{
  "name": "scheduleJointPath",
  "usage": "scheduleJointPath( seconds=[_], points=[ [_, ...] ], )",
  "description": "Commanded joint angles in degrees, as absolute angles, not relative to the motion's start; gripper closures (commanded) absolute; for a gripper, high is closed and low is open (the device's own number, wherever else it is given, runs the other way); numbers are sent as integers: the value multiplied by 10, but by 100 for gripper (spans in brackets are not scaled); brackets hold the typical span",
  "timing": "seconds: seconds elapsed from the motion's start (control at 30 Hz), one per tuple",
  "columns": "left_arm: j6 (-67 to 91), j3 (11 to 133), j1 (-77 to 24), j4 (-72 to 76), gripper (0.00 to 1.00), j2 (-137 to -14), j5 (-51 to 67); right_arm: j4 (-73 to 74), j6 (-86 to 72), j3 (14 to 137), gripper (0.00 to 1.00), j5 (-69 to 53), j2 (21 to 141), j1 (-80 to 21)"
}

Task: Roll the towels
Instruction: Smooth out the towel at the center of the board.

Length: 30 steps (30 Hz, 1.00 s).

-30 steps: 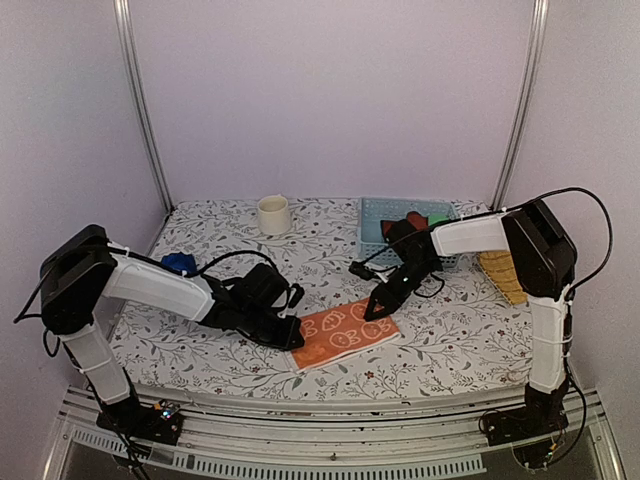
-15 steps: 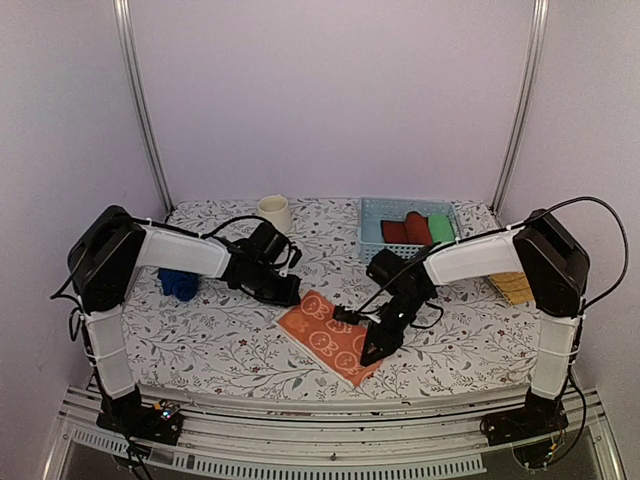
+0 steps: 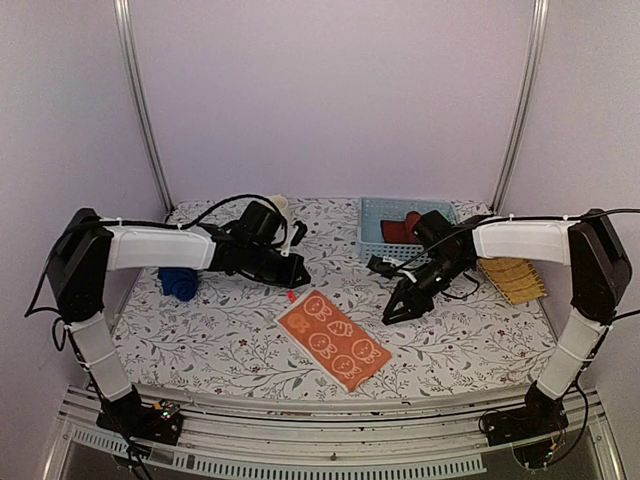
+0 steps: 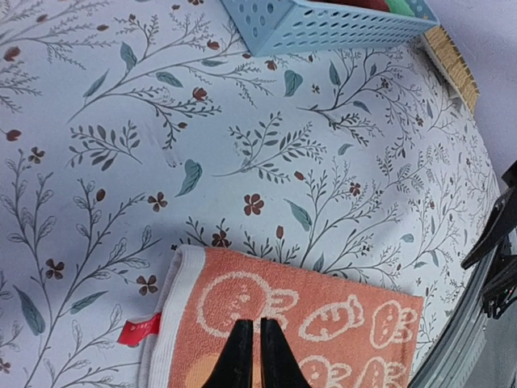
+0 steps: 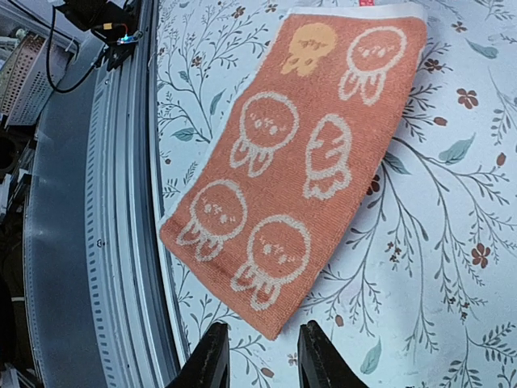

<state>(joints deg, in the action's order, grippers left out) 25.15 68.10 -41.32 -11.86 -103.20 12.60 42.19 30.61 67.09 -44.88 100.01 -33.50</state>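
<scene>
Orange towel (image 3: 333, 338) flat between both grippers, laid out ready for rolling, I reckon. Left gripper (image 4: 250, 360) pressed together, empty, tagged end just ahead. Right gripper (image 5: 258, 356) spread, near opposite corner. Blue towel (image 3: 180, 282) well to the left of left gripper.

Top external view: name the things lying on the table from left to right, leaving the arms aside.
blue towel → orange towel → yellow textured mat
</scene>
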Motion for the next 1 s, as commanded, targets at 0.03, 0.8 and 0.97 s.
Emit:
scheduleJointPath(
  seconds=[0.03, 0.8, 0.97],
  points=[
    [263, 713, -436, -121, 92, -1100, 136, 405, 315, 656, 68, -447, 980, -329],
    [234, 728, -468, -108, 89, -1074, 96, 391, 322, 632, 67, -412, 971, -329],
    [284, 660, -512, -71, 91, -1039, 137, 393, 323, 642, 67, -414, 986, -329]
  ],
)
